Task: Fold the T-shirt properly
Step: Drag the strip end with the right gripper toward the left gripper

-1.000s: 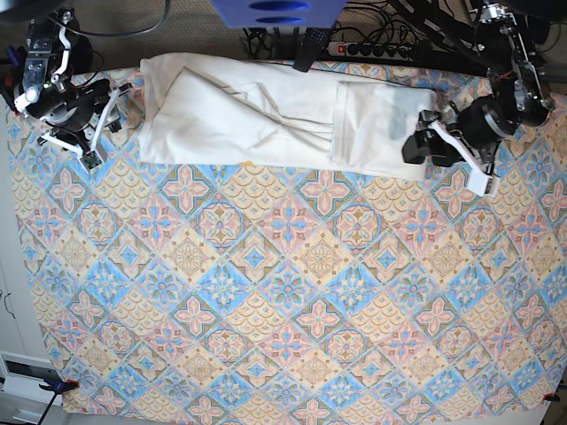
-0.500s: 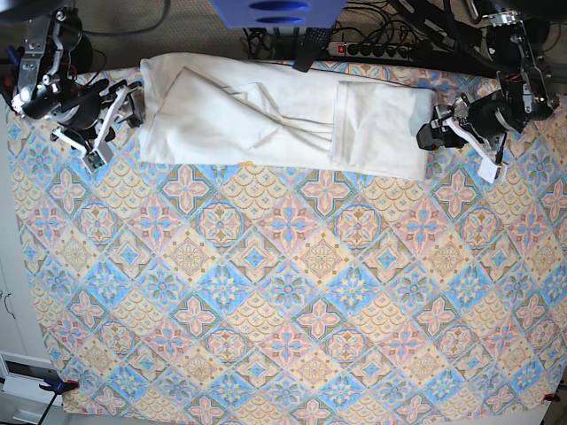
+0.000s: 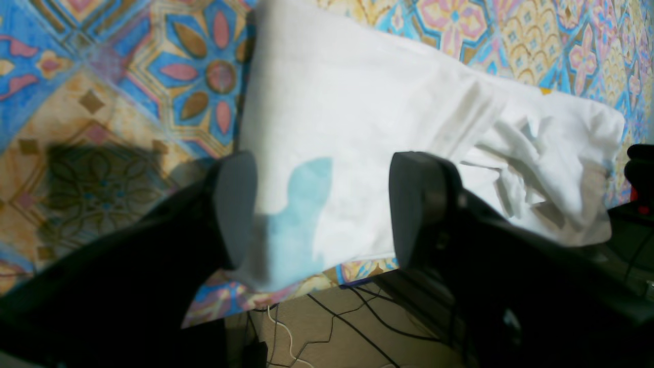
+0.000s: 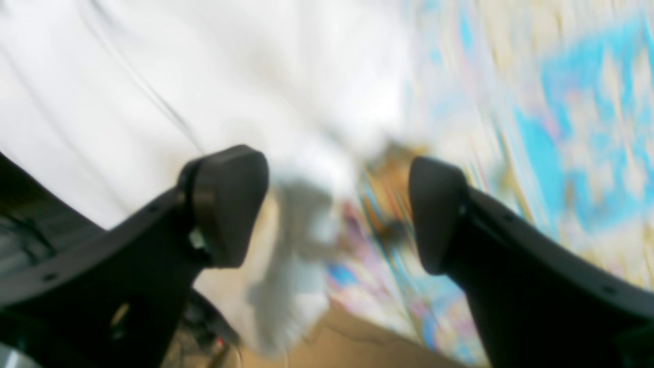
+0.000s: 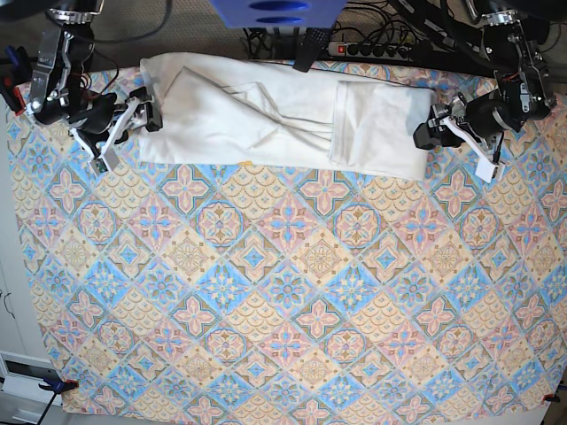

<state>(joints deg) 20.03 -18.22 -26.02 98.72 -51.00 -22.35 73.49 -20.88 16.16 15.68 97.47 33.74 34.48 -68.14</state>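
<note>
The white T-shirt (image 5: 283, 115) lies folded into a long strip along the far edge of the table, with its right end doubled over (image 5: 376, 128). At the shirt's right edge my left gripper (image 5: 427, 128) stands open. In the left wrist view its fingers (image 3: 235, 204) straddle the cloth's end, where a pale blue print (image 3: 301, 204) shows through the T-shirt (image 3: 357, 128). My right gripper (image 5: 146, 108) is at the shirt's left end, open wide. The right wrist view is blurred; the right gripper (image 4: 334, 209) is empty, with a corner of the T-shirt (image 4: 301, 245) on the table seen between its jaws.
The patterned blue-orange tablecloth (image 5: 283, 292) covers the table. A power strip (image 5: 372, 49) and cables lie just beyond the far edge, and a blue object (image 5: 275, 11) hangs over the top middle. A clamp (image 5: 58, 385) sits at the near left corner.
My right gripper has moved right to the shirt's left end and opened wide. My left gripper has drawn back off the shirt's folded right end to its edge.
</note>
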